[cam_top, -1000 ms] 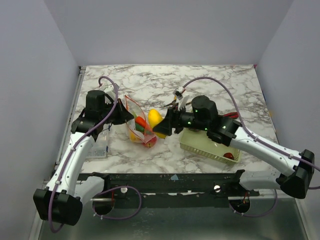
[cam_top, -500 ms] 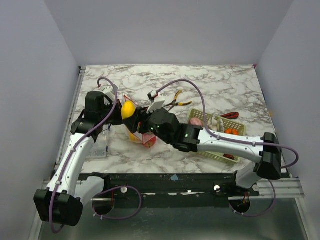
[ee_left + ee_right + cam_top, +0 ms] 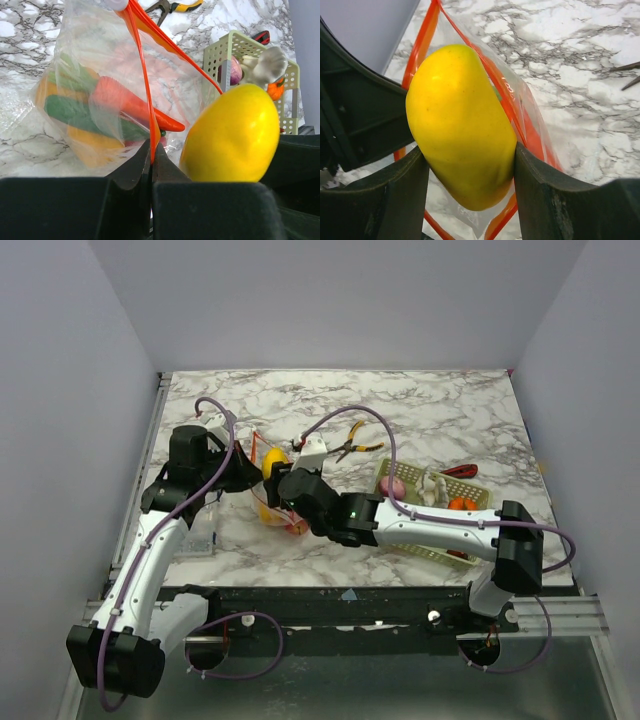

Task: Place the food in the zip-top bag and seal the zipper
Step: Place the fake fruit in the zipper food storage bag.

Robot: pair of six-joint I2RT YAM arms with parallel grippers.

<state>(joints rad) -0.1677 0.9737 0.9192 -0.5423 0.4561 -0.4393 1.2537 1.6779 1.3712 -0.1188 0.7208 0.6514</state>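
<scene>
The clear zip-top bag (image 3: 268, 502) stands open left of centre, with orange, green and yellow toy food (image 3: 95, 115) inside. My left gripper (image 3: 151, 155) is shut on the red-orange zipper (image 3: 142, 75) and holds that edge up. My right gripper (image 3: 467, 165) is shut on the yellow mango (image 3: 460, 125) and holds it at the bag's mouth, over the zipper strips (image 3: 517, 125). In the top view the mango (image 3: 273, 459) sits just right of the left gripper (image 3: 243, 470). In the left wrist view the mango (image 3: 232, 132) hangs beside the bag.
A pale green mesh basket (image 3: 430, 510) at the right holds a purple piece (image 3: 391, 485), white bulbs (image 3: 432, 486) and an orange piece (image 3: 459, 504). Yellow-handled pliers (image 3: 352, 445) lie behind the right arm. A red tool (image 3: 458, 471) lies beyond the basket.
My right arm moved a little left, holding the mango at the bag's mouth, and lowered it slightly. My left gripper kept its hold on the zipper.
</scene>
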